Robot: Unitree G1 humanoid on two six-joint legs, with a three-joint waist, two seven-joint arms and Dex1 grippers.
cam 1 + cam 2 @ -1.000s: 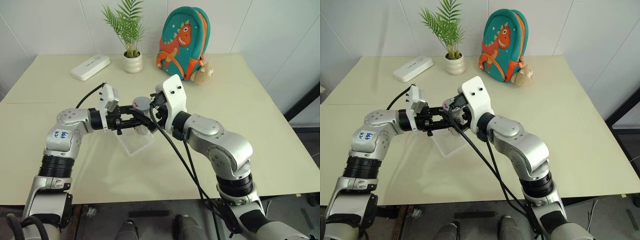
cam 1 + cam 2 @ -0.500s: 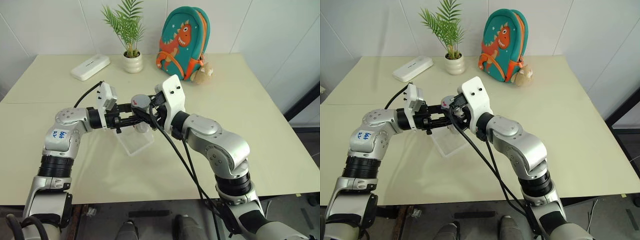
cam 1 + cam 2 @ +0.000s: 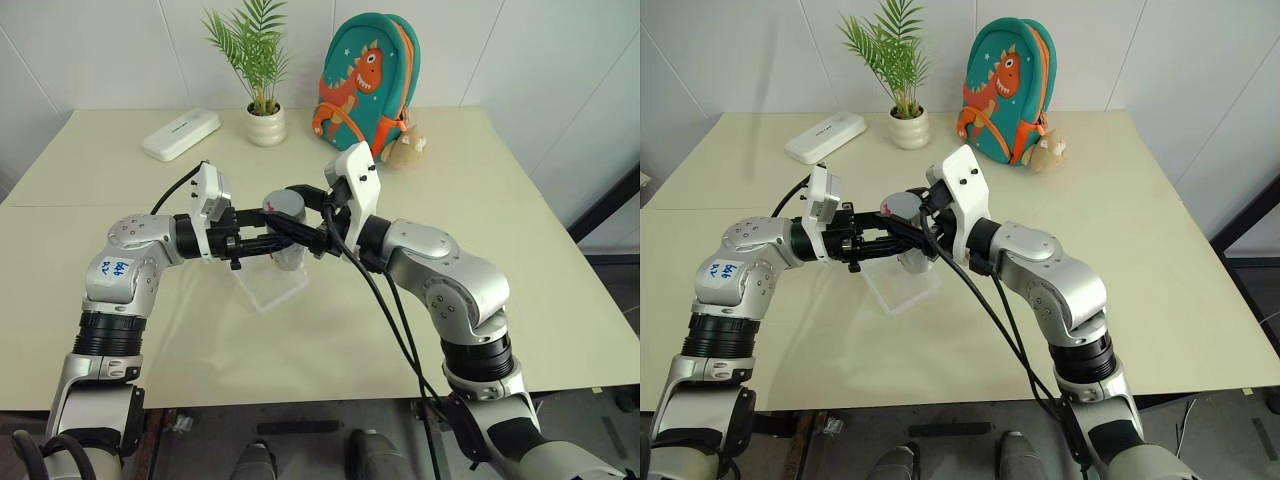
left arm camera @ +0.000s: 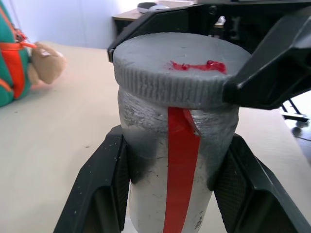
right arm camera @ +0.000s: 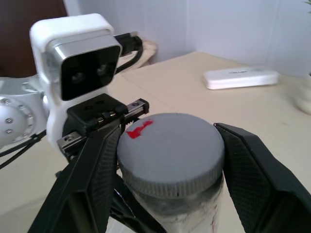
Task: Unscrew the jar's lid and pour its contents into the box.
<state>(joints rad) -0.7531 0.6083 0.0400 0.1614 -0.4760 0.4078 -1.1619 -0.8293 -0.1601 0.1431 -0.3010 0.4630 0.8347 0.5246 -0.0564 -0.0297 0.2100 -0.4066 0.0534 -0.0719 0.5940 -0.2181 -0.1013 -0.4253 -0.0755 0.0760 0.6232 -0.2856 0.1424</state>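
A: We are looking over the table (image 3: 480, 170), with the backpack (image 3: 365, 85) standing at twelve o'clock from the arms.

B: We are seeing the box (image 3: 272, 284) lying under both grippers, the jar (image 4: 175, 160) upright above it, off the table.

A: The left gripper (image 4: 170, 194) is squeezing the jar's body from nine o'clock. The right gripper (image 5: 167, 160) is pinching the lid (image 5: 171, 150), which is sitting on the jar.
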